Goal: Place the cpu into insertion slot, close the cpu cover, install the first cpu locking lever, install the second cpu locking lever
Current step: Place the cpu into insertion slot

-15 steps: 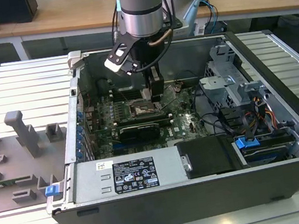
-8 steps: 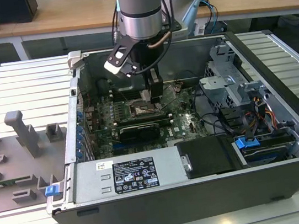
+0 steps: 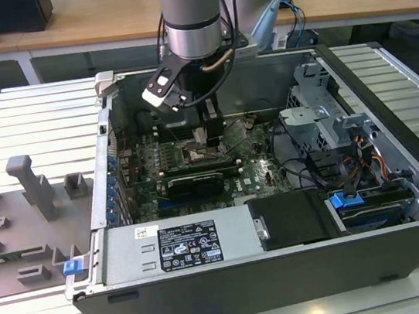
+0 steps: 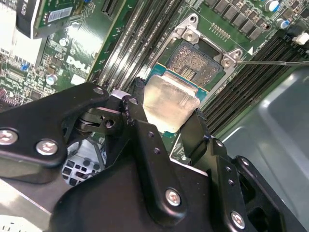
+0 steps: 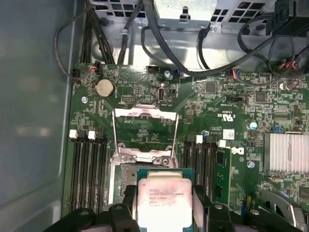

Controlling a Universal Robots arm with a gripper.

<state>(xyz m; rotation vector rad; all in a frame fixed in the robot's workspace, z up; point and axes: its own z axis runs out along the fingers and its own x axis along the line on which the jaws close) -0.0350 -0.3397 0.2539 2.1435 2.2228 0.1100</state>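
Our tool grips the cpu flat, overlapping the near edge of the insertion slot; the cpu cover stands open.

A printed label is sitting on the power supply, at the case's six o'clock. Print is marking the cpu and motherboard.

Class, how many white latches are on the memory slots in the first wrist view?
4. Two white latches sit beside the cpu cover toward the grey case wall, two toward the finned heatsink. The gripper may hide others.
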